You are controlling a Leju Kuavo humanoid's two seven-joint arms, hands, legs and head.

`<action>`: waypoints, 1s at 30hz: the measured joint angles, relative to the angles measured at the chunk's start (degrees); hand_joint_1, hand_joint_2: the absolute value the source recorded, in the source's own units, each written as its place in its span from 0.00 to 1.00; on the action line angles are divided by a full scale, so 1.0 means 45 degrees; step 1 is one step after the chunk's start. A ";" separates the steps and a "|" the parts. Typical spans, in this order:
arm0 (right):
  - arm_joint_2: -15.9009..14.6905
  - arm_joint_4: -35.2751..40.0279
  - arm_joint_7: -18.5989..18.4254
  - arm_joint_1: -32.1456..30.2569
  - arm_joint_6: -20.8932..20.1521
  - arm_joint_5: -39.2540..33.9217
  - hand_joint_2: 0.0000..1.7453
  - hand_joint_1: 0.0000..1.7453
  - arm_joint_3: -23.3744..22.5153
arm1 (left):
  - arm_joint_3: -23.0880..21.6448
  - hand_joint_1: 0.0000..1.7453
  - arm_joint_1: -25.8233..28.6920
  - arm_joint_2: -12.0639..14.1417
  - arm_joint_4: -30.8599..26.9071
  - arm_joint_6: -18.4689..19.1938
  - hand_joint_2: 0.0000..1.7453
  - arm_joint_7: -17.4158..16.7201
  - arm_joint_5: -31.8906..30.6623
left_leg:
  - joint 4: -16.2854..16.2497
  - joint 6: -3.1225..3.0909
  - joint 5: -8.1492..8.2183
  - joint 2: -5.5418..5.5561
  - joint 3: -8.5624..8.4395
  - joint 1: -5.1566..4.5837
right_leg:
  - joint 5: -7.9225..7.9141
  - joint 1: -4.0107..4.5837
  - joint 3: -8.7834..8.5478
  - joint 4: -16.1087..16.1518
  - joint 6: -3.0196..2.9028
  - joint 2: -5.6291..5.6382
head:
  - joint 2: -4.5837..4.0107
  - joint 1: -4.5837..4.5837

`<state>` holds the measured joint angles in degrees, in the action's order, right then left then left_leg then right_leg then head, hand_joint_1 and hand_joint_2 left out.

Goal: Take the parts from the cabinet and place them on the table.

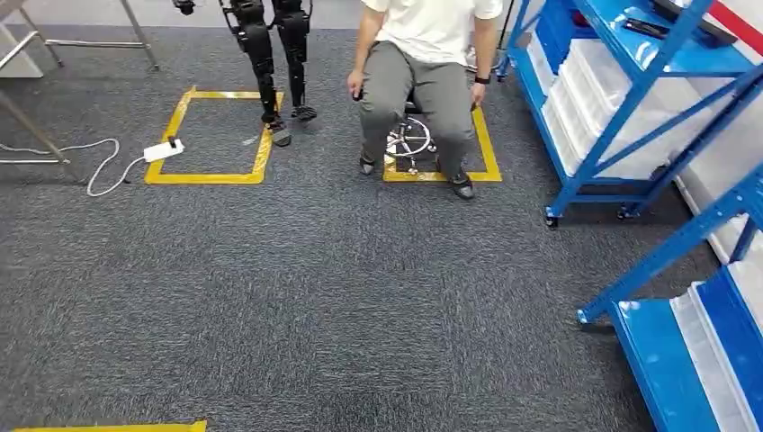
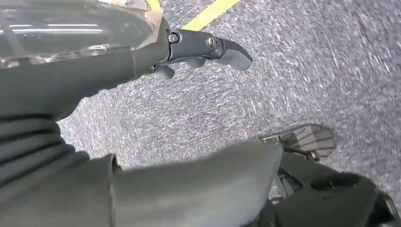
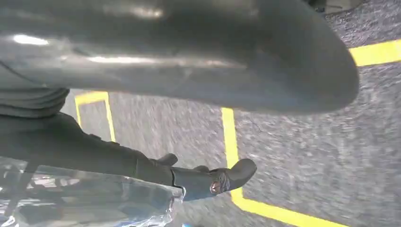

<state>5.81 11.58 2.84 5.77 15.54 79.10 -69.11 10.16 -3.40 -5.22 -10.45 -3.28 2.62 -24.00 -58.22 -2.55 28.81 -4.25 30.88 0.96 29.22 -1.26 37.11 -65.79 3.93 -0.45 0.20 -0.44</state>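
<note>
Each robot hand is empty (above grey carpet).

On the grey carpet, a seated person occupies a wheeled stool at twelve o'clock inside yellow floor tape, another robot's dark legs stand at eleven o'clock beside a white power strip, and blue shelving fills two o'clock.

Grey carpet floor w/ yellow tape squares marked on it. White power strip + cord lies at left square's edge. Stool base sits in 2nd square. Blue shelf racks stand at right.
</note>
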 joint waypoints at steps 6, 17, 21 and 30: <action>-0.0010 0.0000 0.0005 0.0083 0.0029 0.0087 0.00 0.00 0.0000 | 0.0005 0.00 -0.0102 -0.0020 -0.0009 0.0010 1.00 0.0005 -0.0029 | 0.0094 0.0497 0.0267 -0.0807 -0.0429 -0.0043 | -0.0536 0.0351 -0.0881 0.1723 -0.0589 -0.0661 | 0.0000 0.0004; 0.0015 0.0000 0.0010 0.0051 0.0073 0.0092 0.00 0.00 0.0015 | 0.0000 0.00 -0.0079 0.0000 -0.0010 -0.0020 1.00 -0.0005 -0.0155 | -0.0391 0.0513 -0.0161 0.2195 0.0353 0.0184 | -0.0682 0.0163 -0.1124 0.1724 -0.0966 0.1305 | 0.0000 -0.0136; 0.0010 0.0000 0.0024 0.0016 0.0107 0.0087 0.00 0.00 0.0024 | 0.0000 0.00 -0.0132 -0.0005 -0.0015 -0.0015 1.00 -0.0010 -0.0155 | -0.0209 0.0234 -0.0191 0.1662 0.0305 -0.0007 | -0.0703 0.0237 -0.0794 0.1757 -0.0613 0.1807 | 0.0000 -0.0136; -0.0005 0.0000 0.0039 -0.0031 0.0121 0.0039 0.00 0.00 0.0024 | 0.0000 0.00 -0.0110 -0.0019 -0.0015 0.0005 1.00 -0.0015 -0.0160 | 0.0108 0.0017 -0.0350 0.0114 0.0222 0.0061 | 0.0373 -0.0007 0.0363 -0.0727 -0.0153 0.0116 | 0.0000 0.0010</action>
<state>5.79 11.58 3.02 5.63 16.09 79.27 -69.00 10.16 -3.89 -5.31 -10.51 -3.26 2.56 -24.72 -57.73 -2.47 27.24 -3.74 31.88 1.24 30.90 -1.29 38.74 -69.06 3.25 0.07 0.20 -0.39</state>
